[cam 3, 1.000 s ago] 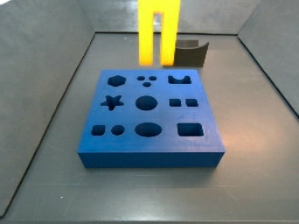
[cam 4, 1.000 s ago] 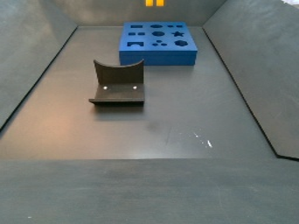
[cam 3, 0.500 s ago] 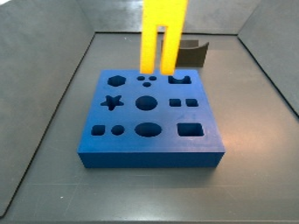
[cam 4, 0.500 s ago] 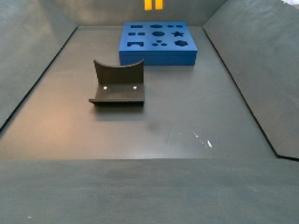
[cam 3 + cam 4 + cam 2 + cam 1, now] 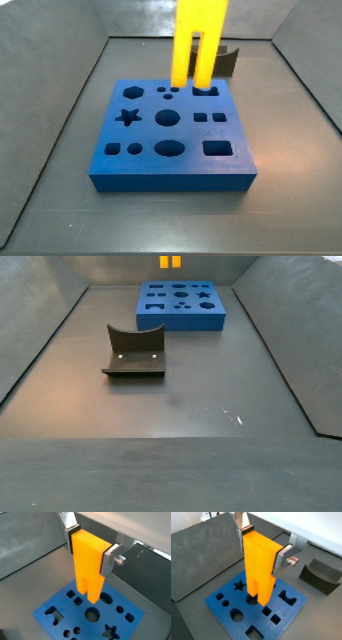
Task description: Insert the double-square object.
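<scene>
Both wrist views: end effector clamped on 1 double-square object, 2 silver fingers on its sides, prongs pointing down over 1 blue block w/ cut-outs. 1 dark fixture beside it, plain in only one view.

Side view: 2 yellow prongs hang upright above block.

Side view: fixture mid-bench, well apart from block; prong tips only just visible at the frame's top edge.
</scene>
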Motion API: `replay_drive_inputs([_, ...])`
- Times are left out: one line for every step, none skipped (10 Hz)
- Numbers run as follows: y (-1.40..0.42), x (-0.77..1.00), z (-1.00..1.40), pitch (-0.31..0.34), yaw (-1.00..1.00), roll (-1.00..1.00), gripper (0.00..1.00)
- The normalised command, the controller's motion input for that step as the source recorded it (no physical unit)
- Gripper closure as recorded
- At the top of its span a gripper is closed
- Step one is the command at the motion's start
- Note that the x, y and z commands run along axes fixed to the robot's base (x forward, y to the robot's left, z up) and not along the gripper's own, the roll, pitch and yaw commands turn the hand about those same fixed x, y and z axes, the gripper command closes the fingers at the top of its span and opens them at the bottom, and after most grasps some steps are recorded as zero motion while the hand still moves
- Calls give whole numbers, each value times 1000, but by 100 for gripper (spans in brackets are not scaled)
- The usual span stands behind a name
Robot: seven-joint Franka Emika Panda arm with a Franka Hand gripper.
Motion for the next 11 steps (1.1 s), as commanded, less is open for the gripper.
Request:
replay_drive_inputs([0, 1000, -89, 0, 0, 27, 100])
replay_drive_inputs([-43, 1000, -91, 0, 0, 51, 100])
replay_drive_inputs([-34, 1000, -120, -16, 0, 53, 100])
replay_drive_inputs([-31, 1000, -120, -29, 0, 46, 100])
replay_drive_inputs([-26, 1000, -126, -50, 0, 41, 100])
replay_drive_inputs([-23, 1000, -137, -59, 0, 39, 100])
replay_drive_inputs([-23, 1000, -134, -61, 0, 37, 100])
replay_drive_inputs([-17, 1000, -137, -63, 0, 34, 100])
replay_drive_inputs([-17, 1000, -163, -66, 0, 29, 100])
replay_drive_inputs([-91, 811, -277, -121, 114, 44, 100])
replay_drive_inputs([-149, 83, -51, -34, 77, 71, 100])
